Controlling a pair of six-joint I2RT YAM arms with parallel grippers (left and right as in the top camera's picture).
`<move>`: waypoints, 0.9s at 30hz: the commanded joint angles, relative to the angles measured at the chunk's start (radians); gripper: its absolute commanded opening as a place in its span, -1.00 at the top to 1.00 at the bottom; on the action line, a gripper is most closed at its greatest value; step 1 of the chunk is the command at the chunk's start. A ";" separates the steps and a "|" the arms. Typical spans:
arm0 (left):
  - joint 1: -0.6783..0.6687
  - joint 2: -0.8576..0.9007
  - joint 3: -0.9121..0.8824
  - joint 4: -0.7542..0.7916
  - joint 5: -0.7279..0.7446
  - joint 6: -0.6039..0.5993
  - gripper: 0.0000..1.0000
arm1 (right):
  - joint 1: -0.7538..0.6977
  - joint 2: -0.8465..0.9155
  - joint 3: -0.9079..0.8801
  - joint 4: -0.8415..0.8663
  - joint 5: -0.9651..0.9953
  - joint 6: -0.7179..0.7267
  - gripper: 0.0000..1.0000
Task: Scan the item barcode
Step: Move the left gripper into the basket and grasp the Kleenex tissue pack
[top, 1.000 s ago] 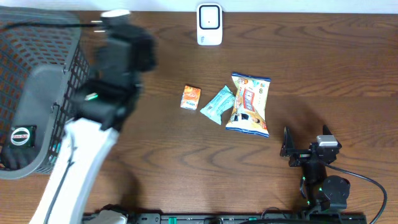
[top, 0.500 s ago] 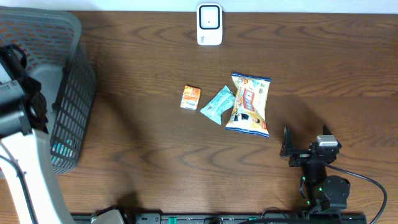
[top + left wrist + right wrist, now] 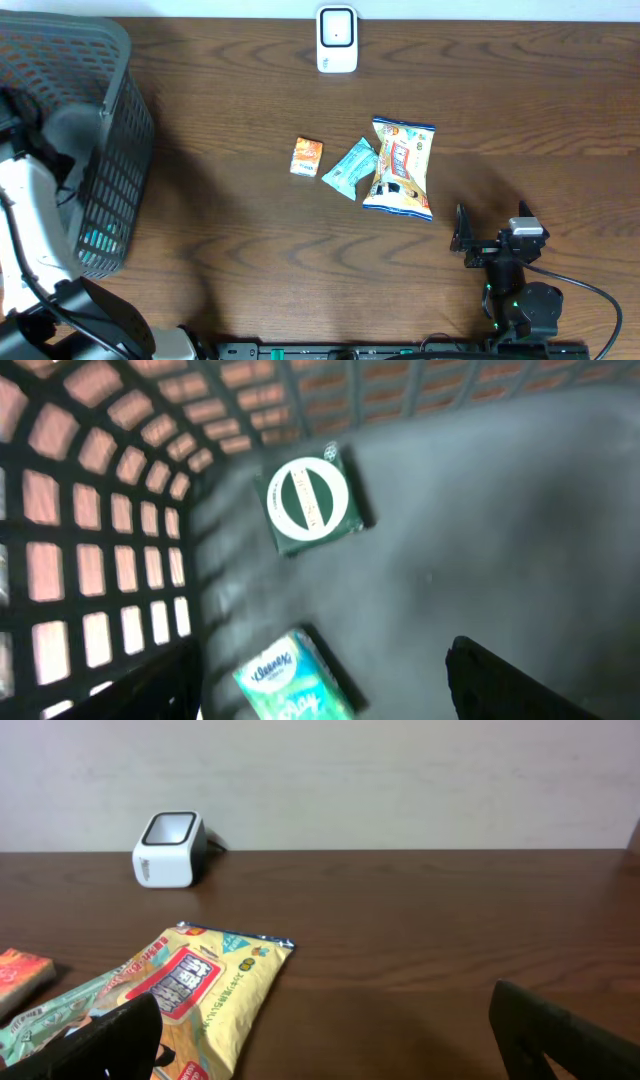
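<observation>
Dark green square packet with a white ring on its face (image 3: 310,502) is down in the dark grey plastic mesh basket (image 3: 120,150), lying flat on the grey floor, tucked close to the latticed wall. Nearer the wrist camera there's a teal-and-white tissue pack (image 3: 290,680), a little apart from the green one and slanted across the floor.

Right above them hang the left fingers (image 3: 520,685): spread wide, one dark tip at each lower corner of the wrist view, nothing between them and neither packet touched. From overhead you only see the white left arm (image 3: 35,215) reaching over the rim at the counter's left end; the fingers themselves are lost inside the basket.

Out in the middle of the dark brown wooden counter (image 3: 250,250) sits a little row. There's a small orange box (image 3: 307,156), a crinkled teal wrapper (image 3: 350,168) just beside it, and a yellow snack bag with a red label (image 3: 400,168) lying against the wrapper's right edge.

Well beyond them, at the far edge, the white barcode scanner (image 3: 337,40) stands upright on its own.

Over at the near right, the right fingers (image 3: 560,1030) are parted as wide as they go, holding nothing. They sit high over the counter, pointed at the snack bag.
</observation>
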 commanded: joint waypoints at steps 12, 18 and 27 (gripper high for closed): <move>0.097 0.024 -0.066 -0.068 0.391 -0.034 -0.75 | 0.011 -0.005 -0.002 -0.004 0.005 -0.003 -0.99; 0.081 0.027 -0.161 -0.055 0.377 -0.289 -0.75 | 0.011 -0.005 -0.002 -0.004 0.005 -0.003 -0.98; 0.081 0.027 -0.288 0.064 0.320 -0.354 -0.75 | 0.011 -0.005 -0.002 -0.004 0.005 -0.003 -0.99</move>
